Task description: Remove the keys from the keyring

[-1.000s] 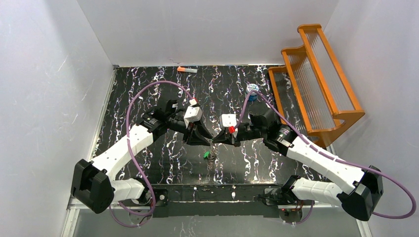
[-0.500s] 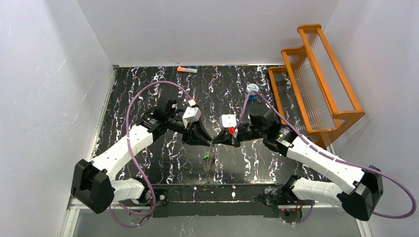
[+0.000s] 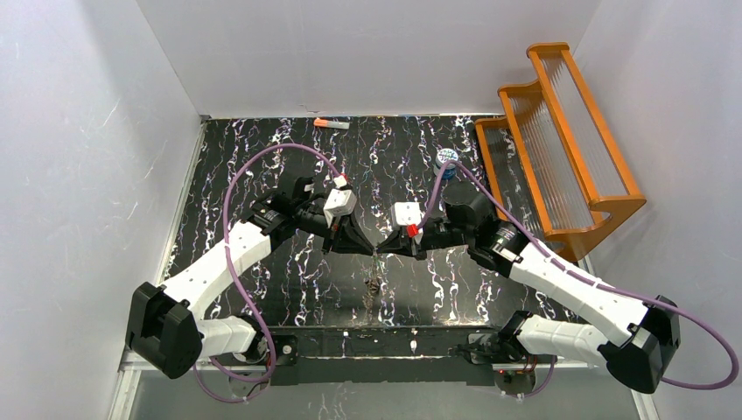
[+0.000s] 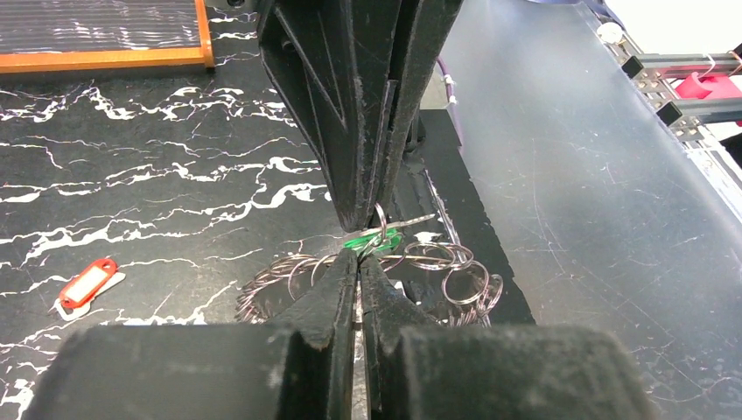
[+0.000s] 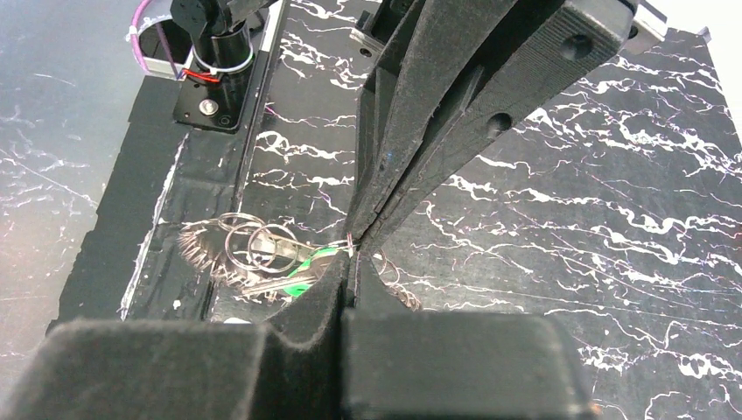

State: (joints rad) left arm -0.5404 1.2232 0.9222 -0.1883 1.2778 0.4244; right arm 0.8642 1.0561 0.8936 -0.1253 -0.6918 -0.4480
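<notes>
Contact between the two arms' ends at mid-desk is what matters, so take it from your left. Your left pincer (image 3: pixel 367 248) has its jaws pressed together, the tips right at the bright green plastic head of a small key (image 4: pixel 372 241). I cannot tell whether they nip that head, a wire loop beside it, or nothing.

Just below the two tips, toward the arm bases, lies the flat dark-grey toothed metal keyring (image 3: pixel 374 285), with several thin silver split rings (image 4: pixel 451 262) bunched on it. The green key's silver blade runs crosswise to the line joining the two pincers, its head nearest the tips.

Your right pincer (image 3: pixel 385 248) is likewise closed tight, nose to nose with the left one, so neither arm is nearer. My judgement is that any pull should go apart along that shared line.

Black fingers hide the contact point in both wrist views. I make out only one green head for sure. It is unclear whether the toothed ring rests on the black marbled desk (image 3: pixel 262 157) or hangs just off it. A red tag with a white window (image 4: pixel 83 284) lies well apart from the left pincer, and I cannot say whether it is a key.
</notes>
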